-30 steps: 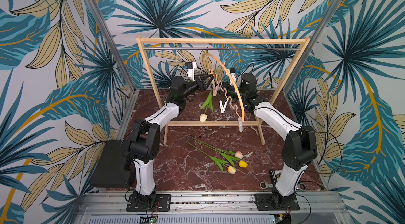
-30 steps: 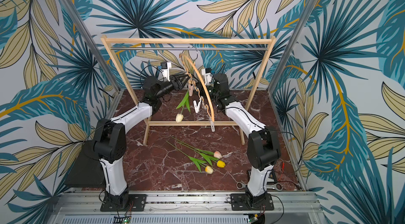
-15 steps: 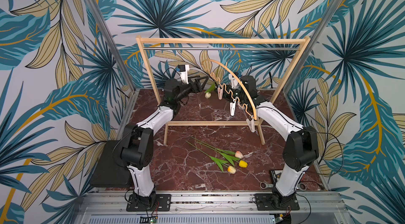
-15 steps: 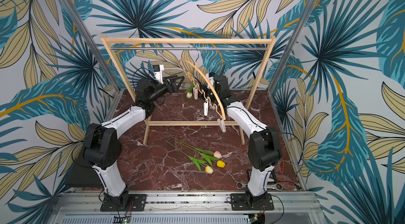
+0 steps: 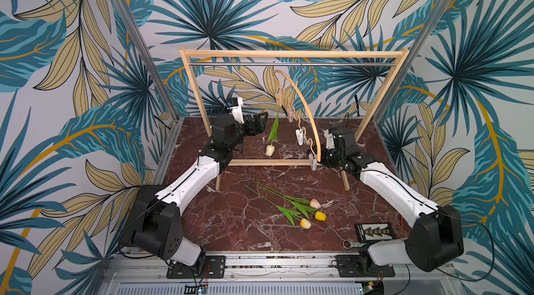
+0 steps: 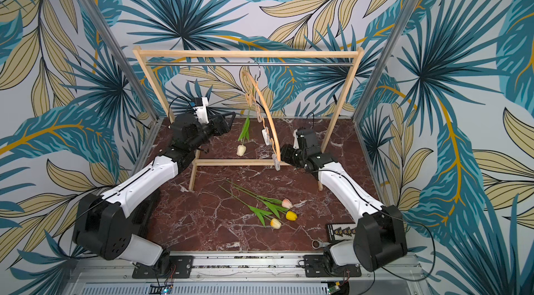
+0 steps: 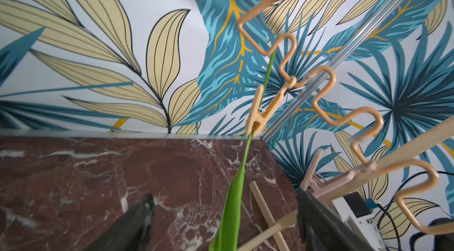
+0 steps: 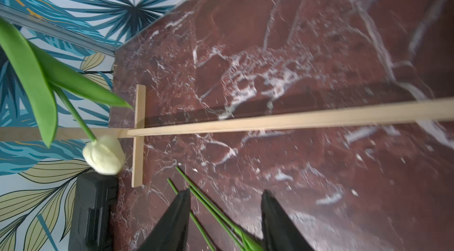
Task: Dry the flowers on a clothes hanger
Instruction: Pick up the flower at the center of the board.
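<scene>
The clothes hanger [image 5: 309, 111] [image 6: 267, 111] hangs by its metal hook from the rack's rail, turned at an angle in both top views. One of the flowers, a cream tulip [image 5: 270, 150] [image 8: 104, 155], hangs head down with its stem pinched in a peg [image 5: 279, 99] [image 7: 258, 119]. Three more flowers [image 5: 315, 212] [image 6: 284, 211] lie on the marble in front. My left gripper [image 5: 261, 123] [image 7: 225, 195] is open just left of the hanging tulip's leaf [image 7: 233, 203], not touching it. My right gripper [image 6: 284, 154] [image 8: 227, 191] is open and empty beside the hanger's low end.
The wooden rack frame [image 5: 289, 54] spans the back of the table, and its base bar [image 8: 294, 119] runs low across the marble. Other bare pegs [image 5: 299, 137] dangle from the hanger. A black box [image 5: 374, 231] and a wrench [image 5: 349, 244] lie at the front right.
Both grippers have opened and drawn back from the hanger. The hanger swung round, and the cream tulip has settled head down from its peg.
</scene>
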Available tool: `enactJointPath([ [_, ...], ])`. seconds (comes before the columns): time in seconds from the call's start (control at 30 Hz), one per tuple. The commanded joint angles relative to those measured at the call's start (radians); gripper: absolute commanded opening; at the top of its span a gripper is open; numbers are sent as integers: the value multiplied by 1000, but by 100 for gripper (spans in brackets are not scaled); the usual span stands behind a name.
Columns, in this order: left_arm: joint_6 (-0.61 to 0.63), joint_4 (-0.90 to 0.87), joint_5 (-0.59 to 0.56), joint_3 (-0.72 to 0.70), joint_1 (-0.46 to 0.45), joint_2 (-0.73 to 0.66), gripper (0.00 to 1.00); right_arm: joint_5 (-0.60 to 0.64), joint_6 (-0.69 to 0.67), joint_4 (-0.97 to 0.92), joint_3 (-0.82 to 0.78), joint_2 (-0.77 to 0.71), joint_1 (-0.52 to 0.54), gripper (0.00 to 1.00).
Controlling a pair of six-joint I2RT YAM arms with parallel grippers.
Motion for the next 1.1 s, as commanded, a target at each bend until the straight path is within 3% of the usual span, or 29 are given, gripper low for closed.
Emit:
enactJointPath([
  [0.0, -26, -196, -152, -87, -59, -90, 93, 69, 29, -54, -94, -97, 2, 50],
  [0.27, -123, -523, -325, -219, -139, -334, 92, 29, -3, -125, -139, -214, 2, 50],
  [0.47, -215, -783, -450, -197, -218, -443, 92, -31, 16, -45, -233, -273, 5, 50],
  [0.77, -442, -1092, -714, -44, -456, -359, 86, -147, -10, -1, -287, -298, 55, 50],
  [0.9, -486, -1109, -743, -35, -476, -325, 85, -141, -71, -40, -297, -300, 81, 50],
  [1.07, -452, -1017, -800, -79, -473, -334, 85, -150, -101, -42, -305, -282, 148, 50],
])
